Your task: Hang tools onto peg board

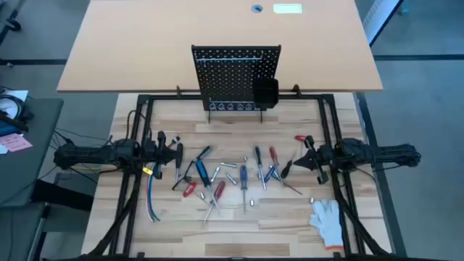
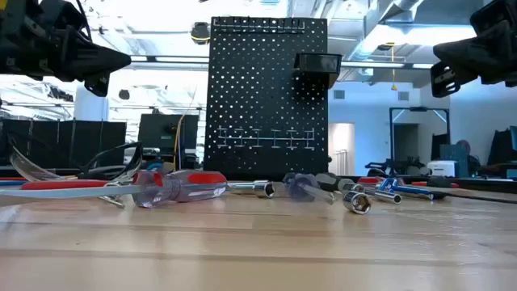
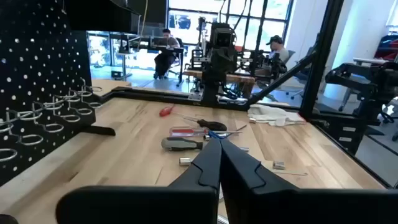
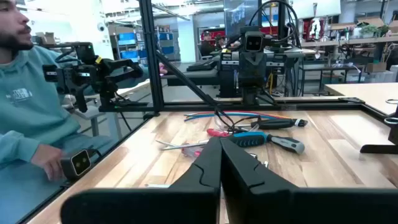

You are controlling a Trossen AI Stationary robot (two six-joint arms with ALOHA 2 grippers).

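Note:
The black peg board [image 1: 235, 76] stands upright at the table's far middle, with a small black bin [image 1: 264, 92] on its right side; it also shows in the low view [image 2: 266, 89]. The tools [image 1: 232, 174] lie scattered on the wooden table in front of it: blue- and red-handled screwdrivers, small bits. My left gripper [image 1: 179, 154] hovers shut above the left end of the scatter. My right gripper [image 1: 296, 162] hovers shut above the right end. Each wrist view shows its own fingertips closed together, on the left gripper [image 3: 219, 146] and on the right gripper [image 4: 220, 144].
A white glove [image 1: 328, 220] lies at the near right of the table. A bundle of coloured cables [image 1: 151, 192] lies at the near left. A black frame [image 1: 145, 109] runs round the work area. A person in a teal top [image 4: 25, 93] sits beyond the table's near side.

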